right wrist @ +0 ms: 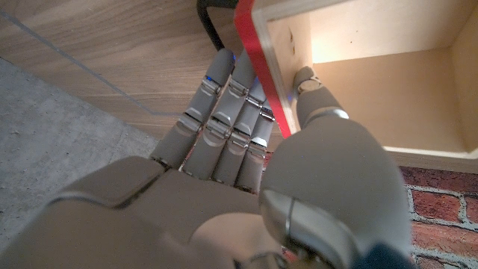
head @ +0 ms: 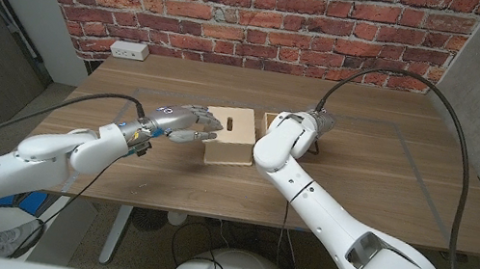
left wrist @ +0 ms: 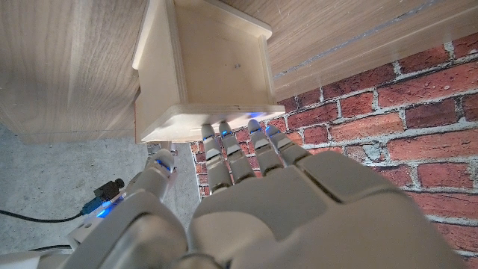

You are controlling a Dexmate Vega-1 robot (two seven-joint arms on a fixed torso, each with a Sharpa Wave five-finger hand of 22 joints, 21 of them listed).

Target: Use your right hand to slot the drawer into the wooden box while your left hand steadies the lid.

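Right hand (right wrist: 254,149) gripping drawer (right wrist: 373,82) wall.

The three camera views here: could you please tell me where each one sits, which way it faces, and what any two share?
Head view: on the robot's head, looking down the table; both arms, left hand at the wooden box.
Left wrist view: behind the left hand, facing the box.
Right wrist view: behind the right hand, which grips the drawer by its red-edged wall.
Shared: head and left wrist views show the box.

Even, soft overhead light, faint shadows on the brown wooden tabletop (head: 371,166); wrist views are blurred close to the lens, head view corners bend.
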